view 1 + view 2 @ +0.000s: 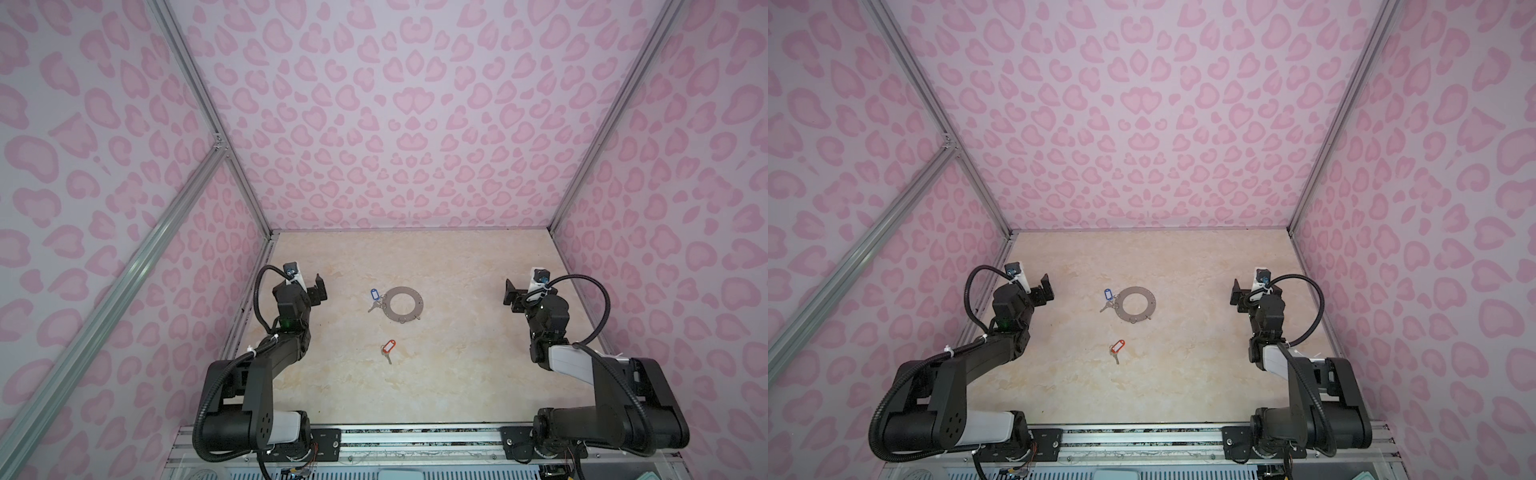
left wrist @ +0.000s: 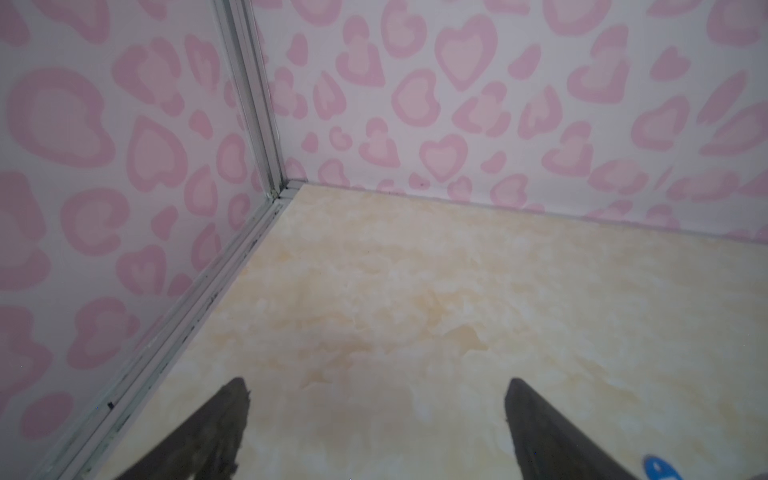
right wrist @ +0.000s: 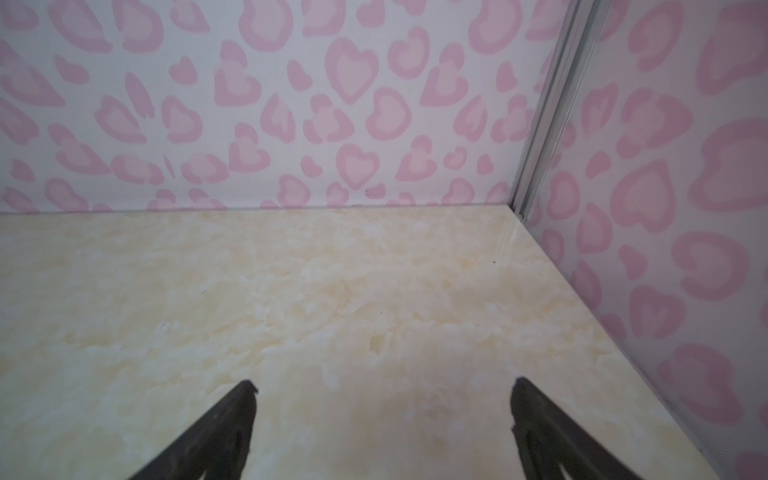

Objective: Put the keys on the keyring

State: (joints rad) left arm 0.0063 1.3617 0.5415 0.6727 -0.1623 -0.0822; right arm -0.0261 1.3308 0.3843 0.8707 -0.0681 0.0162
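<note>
Fingers: the left fingers (image 2: 216,432) and the right fingers (image 3: 552,440) are spread wide and nothing is held; they are poised at opposite sides of the surface (image 1: 457,374), well apart from the task's things.
Keyring: the keyring (image 1: 402,304) is laid flat mid-surface, with wire clips (image 1: 402,320) at its near rim.
Keys: the blue-tagged keys (image 1: 375,300) are seen touching the keyring's left rim; whether they are clipped on cannot be told. The orange-tagged keys (image 1: 388,349) are lying apart, nearer the arm bases.
Step judged: a reach for the orange-tagged keys is probably due.
Done well: the tag is best pinched edgewise from above, its ring end left free; the keyring should be pinned down before a clip is threaded.
Risk: flat metal may be skidded across the smooth surface.
</note>
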